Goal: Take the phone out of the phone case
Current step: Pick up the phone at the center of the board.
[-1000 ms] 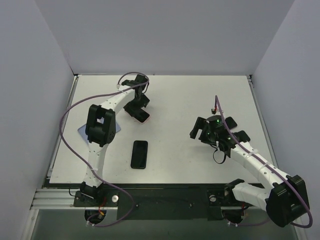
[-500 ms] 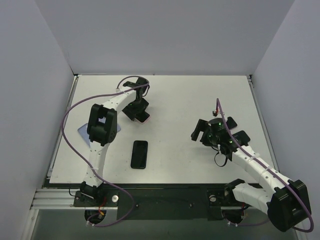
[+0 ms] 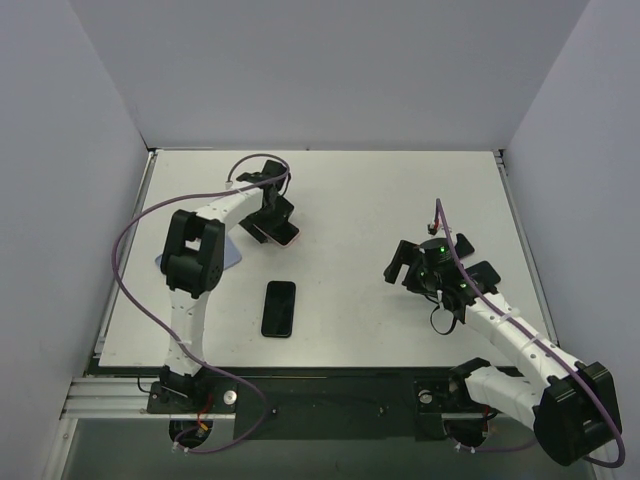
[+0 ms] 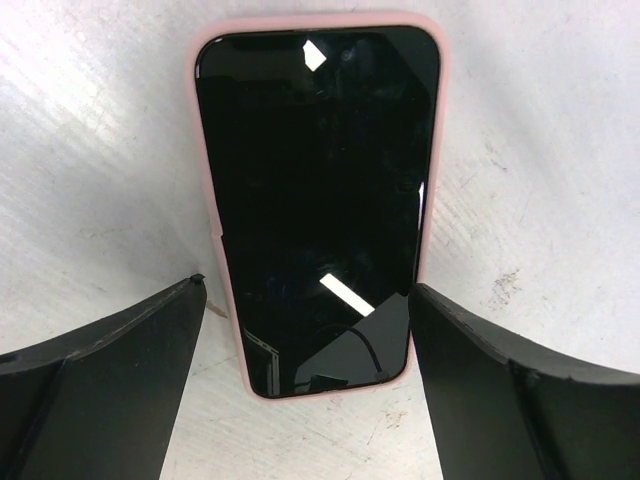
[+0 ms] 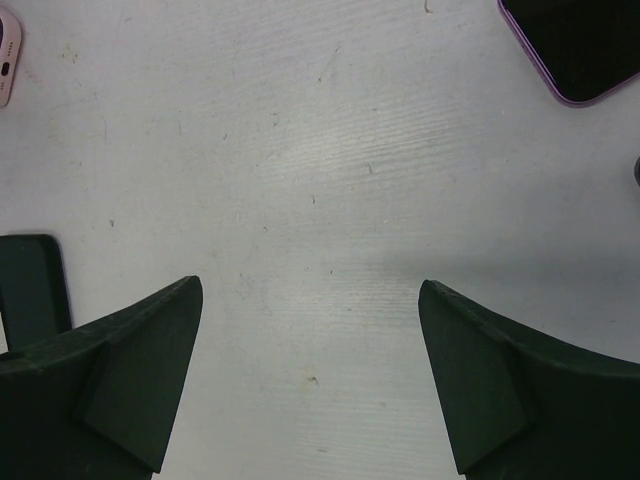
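Both grippers stood spread. My left gripper (image 4: 308, 292) flanked the near end of the phone (image 4: 318, 200) in its pink case (image 4: 315, 22), far-left on the table (image 3: 380, 200). The phone's long axis ran straight ahead between the jaws. The right gripper (image 5: 310, 290) hung well apart, so the left was nearer.

On my white desk (image 3: 380, 190), far left: pink phone case (image 4: 320, 20), phone (image 4: 320, 200) inside, screen up. Nearer, well apart, a bare black phone (image 3: 279, 308). Purple-cased phone (image 5: 580, 45) on the right; pale blue phone case (image 3: 162, 263) at the left edge.
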Controlling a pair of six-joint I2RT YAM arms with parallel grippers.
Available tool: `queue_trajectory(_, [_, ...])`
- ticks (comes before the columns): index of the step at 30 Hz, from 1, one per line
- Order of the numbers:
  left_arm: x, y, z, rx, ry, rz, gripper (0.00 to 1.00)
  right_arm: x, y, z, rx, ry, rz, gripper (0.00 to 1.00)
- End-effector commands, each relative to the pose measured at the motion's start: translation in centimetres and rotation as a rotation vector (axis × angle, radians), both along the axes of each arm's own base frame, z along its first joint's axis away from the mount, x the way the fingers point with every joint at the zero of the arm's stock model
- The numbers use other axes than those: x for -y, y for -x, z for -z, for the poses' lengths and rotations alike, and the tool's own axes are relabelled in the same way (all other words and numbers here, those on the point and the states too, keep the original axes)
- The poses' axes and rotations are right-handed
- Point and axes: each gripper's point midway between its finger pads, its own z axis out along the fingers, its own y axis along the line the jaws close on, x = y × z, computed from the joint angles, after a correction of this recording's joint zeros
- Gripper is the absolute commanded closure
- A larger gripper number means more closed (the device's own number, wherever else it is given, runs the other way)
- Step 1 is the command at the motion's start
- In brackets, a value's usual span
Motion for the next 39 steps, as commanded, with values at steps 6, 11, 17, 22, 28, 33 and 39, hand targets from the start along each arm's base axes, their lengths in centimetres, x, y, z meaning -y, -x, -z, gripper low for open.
queue_trajectory(6, [0.7, -2.3, -0.9, 0.153, 0.078, 0.023, 0.07, -0.3, -0.2, -0.5, 0.028, -0.027, -0.019, 0.16])
queue_trajectory(11, [-0.1, -1.8, 0.5, 0.031, 0.035, -0.013, 0.06, -0.4, -0.2, -0.6, 0.032, -0.034, -0.021, 0.16])
queue_trajectory(17, [-0.6, -2.1, 1.7, -0.054, -0.04, -0.05, 0.06, -0.4, -0.2, -0.6, 0.032, -0.042, -0.02, 0.16])
queue_trajectory(22, [-1.6, -1.1, 2.5, -0.12, -0.107, -0.081, 0.06, -0.2, -0.2, -0.7, 0.036, -0.042, -0.019, 0.16])
queue_trajectory(28, [-3.6, 1.6, 3.4, -0.249, -0.223, -0.152, 0.06, -0.1, -0.2, -0.7, 0.032, -0.049, -0.018, 0.16])
queue_trajectory(33, [-4.3, 1.7, 4.0, -0.281, -0.272, -0.165, 0.09, -0.1, -0.1, -1.0, 0.038, -0.052, -0.018, 0.17])
queue_trajectory(39, [-3.7, 0.2, 4.2, -0.203, -0.217, -0.09, 0.49, 0.0, 0.0, -1.5, 0.032, -0.049, -0.019, 0.17])
